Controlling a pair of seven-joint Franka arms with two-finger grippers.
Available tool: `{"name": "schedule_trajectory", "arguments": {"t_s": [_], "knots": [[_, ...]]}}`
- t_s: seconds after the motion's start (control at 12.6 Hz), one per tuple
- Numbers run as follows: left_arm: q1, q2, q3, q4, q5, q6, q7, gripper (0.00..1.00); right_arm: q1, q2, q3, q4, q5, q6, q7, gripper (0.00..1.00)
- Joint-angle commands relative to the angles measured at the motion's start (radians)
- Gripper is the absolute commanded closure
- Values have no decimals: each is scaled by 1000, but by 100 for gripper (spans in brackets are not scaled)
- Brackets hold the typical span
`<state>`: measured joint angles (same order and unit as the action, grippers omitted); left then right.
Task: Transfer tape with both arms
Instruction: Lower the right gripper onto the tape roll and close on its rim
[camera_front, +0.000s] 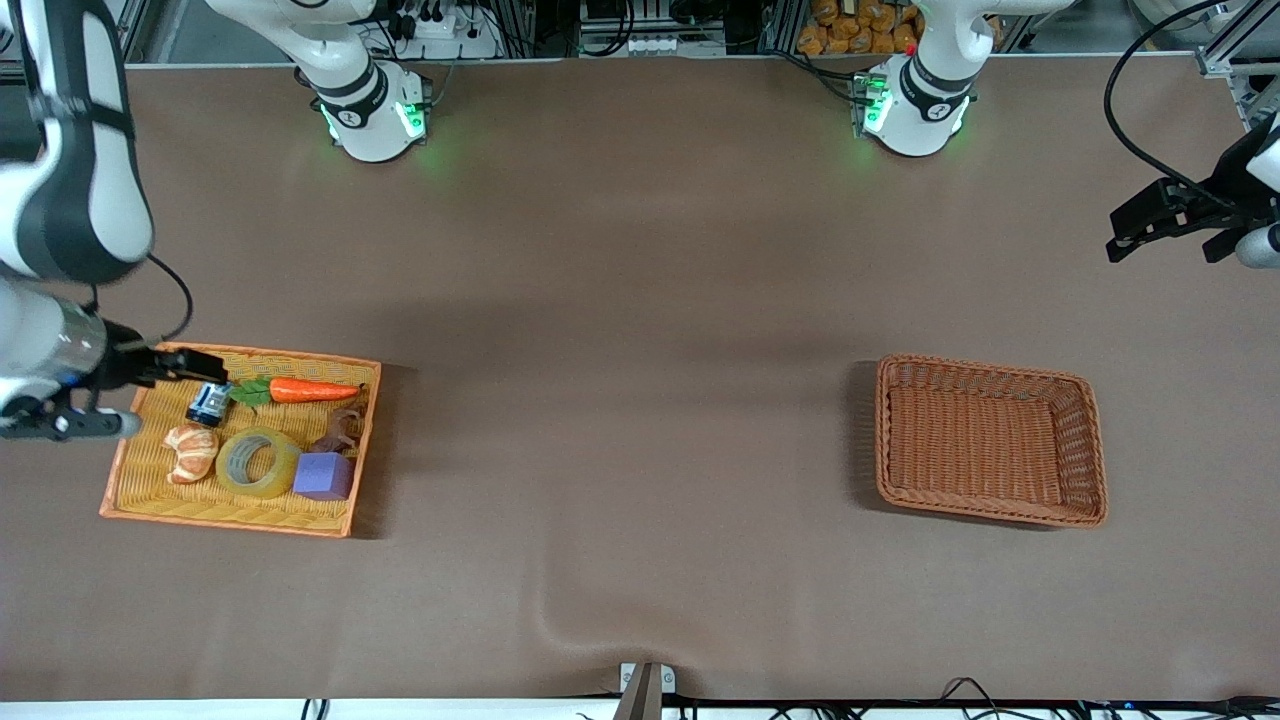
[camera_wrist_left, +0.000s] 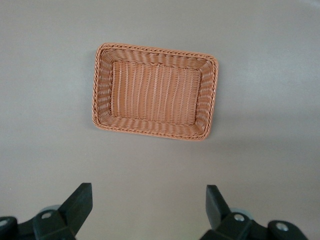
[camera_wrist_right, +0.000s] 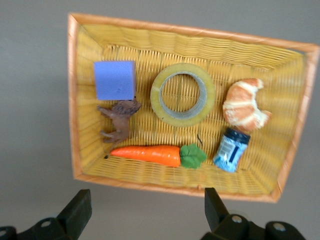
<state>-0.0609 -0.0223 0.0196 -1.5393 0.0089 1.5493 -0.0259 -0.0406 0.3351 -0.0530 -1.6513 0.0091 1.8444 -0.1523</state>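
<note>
The tape (camera_front: 228, 465), a translucent yellowish ring, lies flat in the yellow woven tray (camera_front: 230, 520) at the right arm's end of the table, between a croissant and a purple cube. In the right wrist view the tape (camera_wrist_right: 160, 100) sits mid-tray (camera_wrist_right: 175, 30). My right gripper (camera_front: 150, 395) hangs open and empty, high over the tray's edge on the robots' side; it also shows in its wrist view (camera_wrist_right: 145, 210). My left gripper (camera_front: 1175, 235) is open and empty, high over the left arm's end of the table, with its wrist view (camera_wrist_left: 149, 205) looking down on the brown basket.
The tray also holds a purple cube (camera_front: 323, 476), a carrot (camera_front: 312, 390), a croissant (camera_front: 192, 452), a small blue jar (camera_front: 208, 403) and a brown toy animal (camera_front: 340, 430). An empty brown wicker basket (camera_front: 1090, 440) stands toward the left arm's end, also in the left wrist view (camera_wrist_left: 155, 50).
</note>
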Motion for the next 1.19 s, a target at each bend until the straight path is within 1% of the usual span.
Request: {"name": "schedule_trajectory", "arguments": {"t_s": [0.0,0.08,0.24,0.32,0.48,0.63,0.87,0.95,1.03,1.11], "knots": [[-7,5,-3,16,-12,-12,-16,0,-21,146,9,105,-40,-10,-81,0],[-13,7,-4,16,-20,-11,-16,0,-34,192,9,129,-55,-8,-125,0],[-14,8,-7,16,-119,-8,-5,0,-44,332,9,212,-60,45,-247,0],[-16,10,-9,10,-124,-6,-2,0,-64,367,9,215,-55,79,-292,0],[-33,8,-18,5,-113,-9,-20,0,-81,397,9,205,-44,174,-332,0],[-31,8,-20,4,-109,-14,-20,0,-94,432,10,215,-44,199,-395,0],[-31,5,-23,2,-109,-15,-20,0,-110,446,10,214,-37,257,-441,0],[-30,5,-36,2,-109,-20,-20,0,-114,452,10,214,-37,260,-460,0],[-28,2,-38,1,-109,-21,-22,0,-113,455,10,214,-38,259,-463,18],[-22,-4,-39,-8,-113,-29,-23,0,-108,455,10,214,-40,257,-463,54]]}}
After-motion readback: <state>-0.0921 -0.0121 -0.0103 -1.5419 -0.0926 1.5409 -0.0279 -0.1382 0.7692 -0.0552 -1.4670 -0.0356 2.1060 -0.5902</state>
